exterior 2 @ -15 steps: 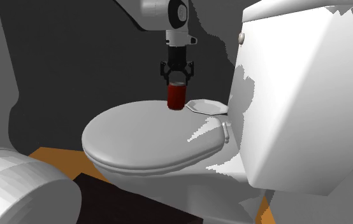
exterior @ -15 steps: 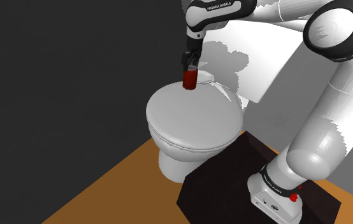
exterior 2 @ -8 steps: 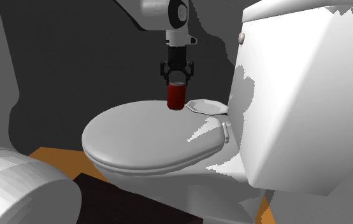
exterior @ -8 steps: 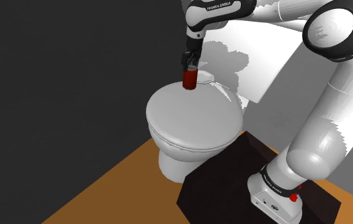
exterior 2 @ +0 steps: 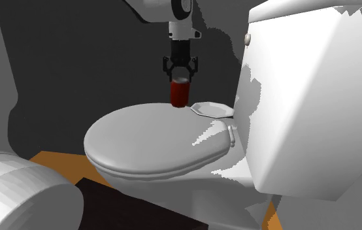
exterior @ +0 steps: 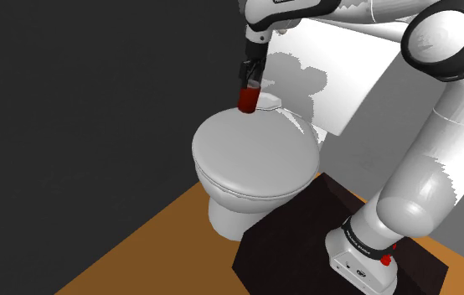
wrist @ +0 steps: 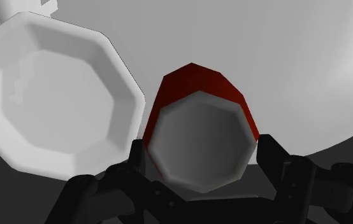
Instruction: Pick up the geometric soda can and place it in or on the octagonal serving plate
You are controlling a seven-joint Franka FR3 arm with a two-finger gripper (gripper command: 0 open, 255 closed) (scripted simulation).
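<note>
The pick is looking done and the placing is not yet begun: the claw (exterior 2: pixel 180 72) is gripping the red soda can (exterior 2: pixel 180 91) by its upper part, and the can is hanging upright over the far edge of the white toilet lid (exterior 2: pixel 153 140), just beside the octagonal plate (exterior 2: pixel 211 108) rather than over it. In the shoulder view the can (exterior: pixel 248 99) is showing as a small red cylinder under the claw (exterior: pixel 250 82), and its base is seeming to float a little clear of the lid (exterior: pixel 255 155), though from this angle I am not sure it is not touching.

In the wrist view the claw (wrist: pixel 204 153) is clenching on the can (wrist: pixel 201 130): the two black fingers (wrist: pixel 276 159) are pressing on opposite sides of its faceted body (the grey top face is looking straight back at the camera), with no gap showing between them and the can. So the claw is standing open only as wide as the can, and it is touching nothing else. The plate (wrist: pixel 48 95) is lying bare alongside, white and shallow, its nearest rim just beside the can's red wall.

What is remaining, as I am judging it: carrying the can sideways until it is over the plate's flat middle, lowering it and letting go. The plate is sitting close to the toilet tank (exterior 2: pixel 304 98), so that sideways move is calling for some care
</note>
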